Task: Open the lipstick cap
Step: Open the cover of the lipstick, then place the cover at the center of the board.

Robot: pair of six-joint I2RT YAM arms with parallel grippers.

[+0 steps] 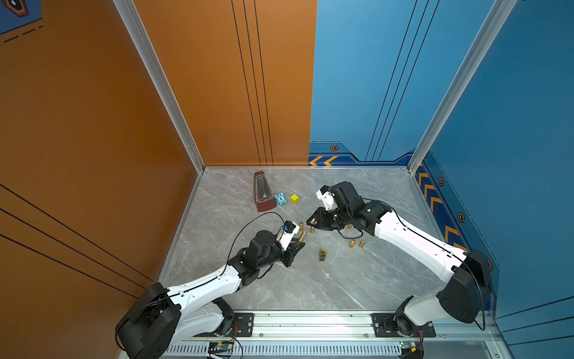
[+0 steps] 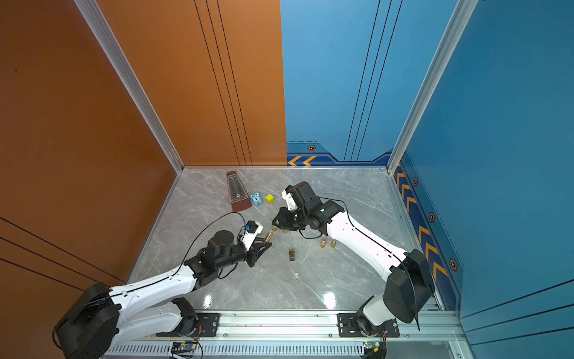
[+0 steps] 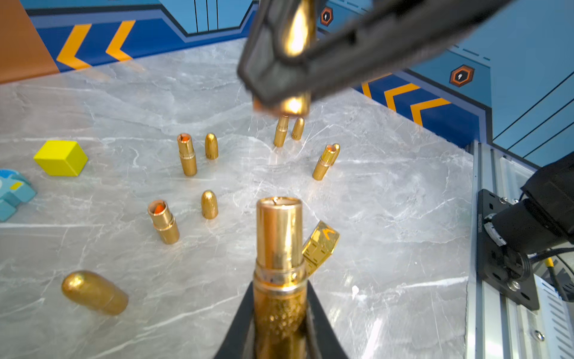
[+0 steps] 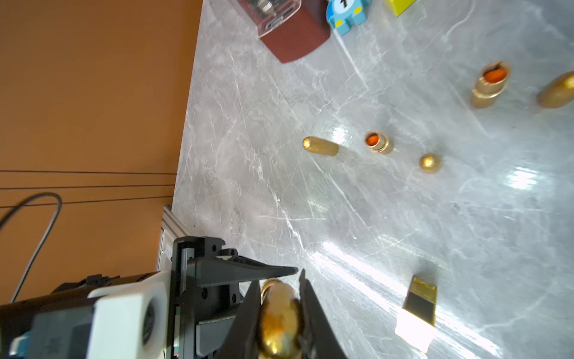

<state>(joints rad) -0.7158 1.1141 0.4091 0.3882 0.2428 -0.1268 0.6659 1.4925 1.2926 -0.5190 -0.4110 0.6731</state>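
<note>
- Right up against the left wrist lens, the lipstick [image 3: 279, 236]: a shiny gold tube with a glittery textured base, its narrower polished sleeve standing bare.
- Left pincer [image 3: 279, 283] is clamped on that glittery base, black fingers [image 3: 240, 329] pressed to either side. It holds the tube above the table, left of centre in both top views.
- Cap [image 4: 279, 317] is off! It's rounded, gold and bullet-shaped, gripped tight in the right pincer [image 4: 279, 278], with a clear gap between it and the tube.
- Below on the table, more gold lipsticks stand uncapped with orange showing: one [image 3: 187, 154] has its upright cap [image 3: 211, 146] just beside it, and another [image 3: 163, 220] sits near a second cap [image 3: 209, 204].
- One loose cap [image 3: 94, 292] stands upright.
- Square gold case [image 3: 320, 245] stands upright, partly hidden behind the held tube from the left wrist.
- Further back sits a tight cluster: yellow cube [image 1: 294, 199], blue owl block [image 1: 281, 198] and a metronome [image 1: 264, 192] with a dark red base.
- Table [image 1: 341, 279] is glossy grey marble-look with bright light patches.
- Orange wall [image 1: 93, 124] is on the left and blue wall [image 1: 403, 77], with orange chevrons low down, is on the right. An aluminium rail [image 1: 310, 320] along the front carries both arm bases.
</note>
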